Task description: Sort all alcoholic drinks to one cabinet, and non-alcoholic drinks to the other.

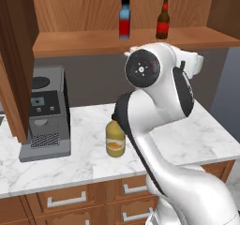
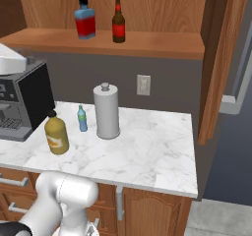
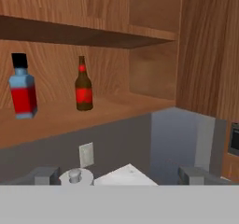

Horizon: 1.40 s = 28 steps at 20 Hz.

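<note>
Two alcoholic drinks stand upright side by side on the shelf of the open wood cabinet [image 2: 147, 43]: the squarish blue bottle [image 2: 85, 18] [image 1: 124, 15] [image 3: 22, 87] and the slim dark-brown bottle [image 2: 118, 22] [image 1: 162, 20] [image 3: 83, 85]. On the marble counter stand the orange-yellow juice bottle [image 2: 56, 134] [image 1: 115, 139], partly behind my arm in the left base view, and the small light-blue bottle [image 2: 82, 118]. My gripper [image 3: 120, 176] is open and holds nothing. It is raised to about shelf height, facing the cabinet from a distance, to the right of the two bottles.
A white paper-towel roll [image 2: 107, 111] stands next to the light-blue bottle, below a wall outlet [image 2: 143, 84]. A grey coffee machine [image 1: 44, 111] occupies the counter's left end. A tall wood panel [image 2: 221, 58] borders the counter on the right. Drawers [image 1: 65, 200] run below.
</note>
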### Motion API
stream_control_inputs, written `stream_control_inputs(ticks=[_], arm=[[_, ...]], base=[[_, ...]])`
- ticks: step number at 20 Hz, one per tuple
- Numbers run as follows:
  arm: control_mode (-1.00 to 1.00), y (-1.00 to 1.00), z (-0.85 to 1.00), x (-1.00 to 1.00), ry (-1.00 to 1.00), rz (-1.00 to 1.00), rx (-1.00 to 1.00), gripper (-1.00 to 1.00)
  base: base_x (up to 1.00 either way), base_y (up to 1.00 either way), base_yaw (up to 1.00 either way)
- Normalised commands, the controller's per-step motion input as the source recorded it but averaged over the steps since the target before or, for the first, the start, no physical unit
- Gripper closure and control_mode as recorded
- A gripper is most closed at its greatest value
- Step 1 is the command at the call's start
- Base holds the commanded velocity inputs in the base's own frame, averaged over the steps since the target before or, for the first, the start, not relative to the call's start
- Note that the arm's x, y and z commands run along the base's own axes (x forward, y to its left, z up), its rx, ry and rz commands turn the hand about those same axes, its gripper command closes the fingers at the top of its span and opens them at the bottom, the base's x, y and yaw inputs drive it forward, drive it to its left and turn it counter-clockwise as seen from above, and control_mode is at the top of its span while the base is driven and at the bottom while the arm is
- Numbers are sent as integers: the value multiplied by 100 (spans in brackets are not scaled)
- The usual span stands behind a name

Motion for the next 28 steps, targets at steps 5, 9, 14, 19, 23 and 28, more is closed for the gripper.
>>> stream_control_inputs(ticks=[5,9,14,19,23,28], arm=[[-100,10,-65,-84,0,-7,4,-100],[-100,18,-54,-46,0,0,6,-100],[-100,29,-47,-5,0,0,6,-100],[-100,42,-44,0,0,0,2,-100],[-100,30,-37,0,1,0,0,-100],[-100,16,-33,16,9,0,0,-100]], base=[[0,0,0],[0,0,0],[0,0,0],[0,0,0],[0,0,0],[0,0,0]])
